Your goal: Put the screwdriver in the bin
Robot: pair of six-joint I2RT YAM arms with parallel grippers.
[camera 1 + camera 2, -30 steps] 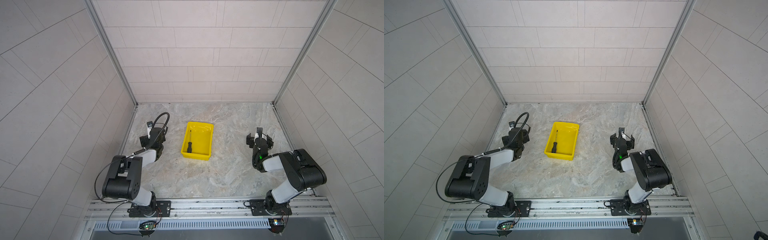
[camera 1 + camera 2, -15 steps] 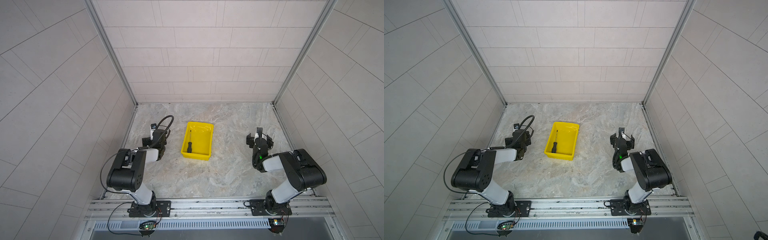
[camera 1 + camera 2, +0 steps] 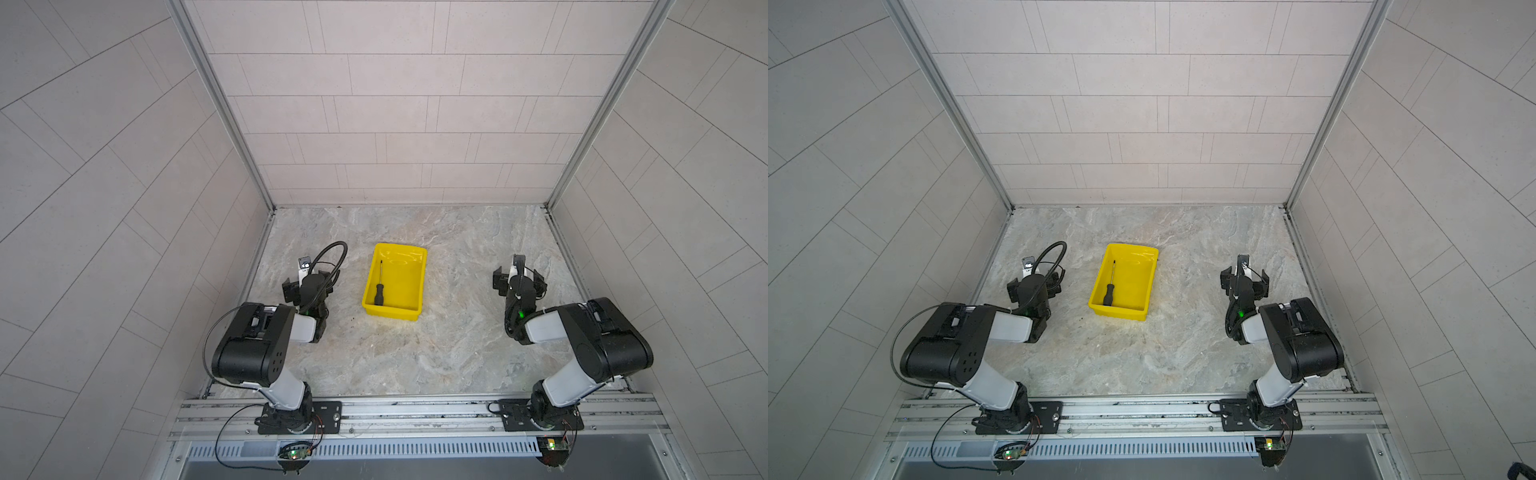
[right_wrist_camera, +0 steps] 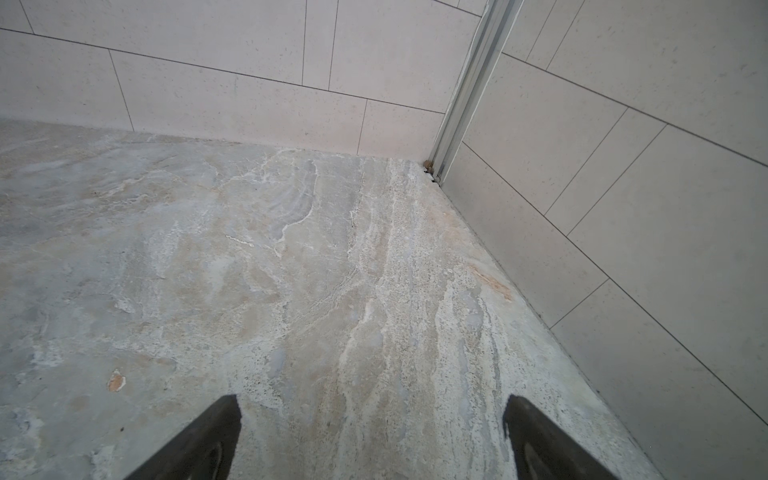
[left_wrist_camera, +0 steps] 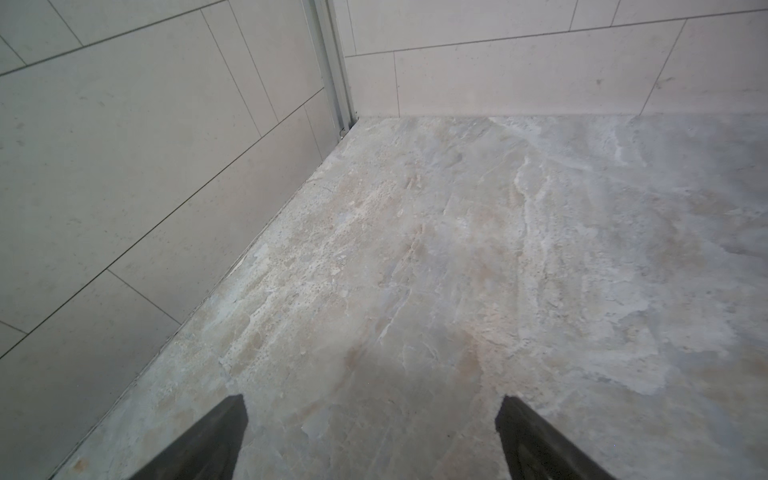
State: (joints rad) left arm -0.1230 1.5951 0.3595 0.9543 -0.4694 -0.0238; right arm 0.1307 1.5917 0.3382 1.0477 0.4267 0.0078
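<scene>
The screwdriver [image 3: 378, 291] [image 3: 1108, 293], black handle toward the front and thin shaft pointing to the back wall, lies inside the yellow bin [image 3: 409, 286] [image 3: 1136, 282] along its left side. In both top views my left gripper [image 3: 309, 286] [image 3: 1034, 287] sits low over the floor, left of the bin and apart from it. The right gripper [image 3: 517, 283] [image 3: 1244, 284] rests well to the bin's right. In the wrist views, both the left gripper [image 5: 372, 409] and the right gripper [image 4: 372, 409] are open with only bare floor between the fingers.
The marble-look floor [image 3: 395, 353] is boxed in by tiled walls on three sides. A metal rail [image 3: 415, 411] carrying both arm bases runs along the front. The left wrist view faces the back left corner, the right wrist view the back right corner.
My left arm has folded back toward its base, its elbow swinging in and the gripper drawing slightly toward the front. The right arm, bin and screwdriver have not moved.
</scene>
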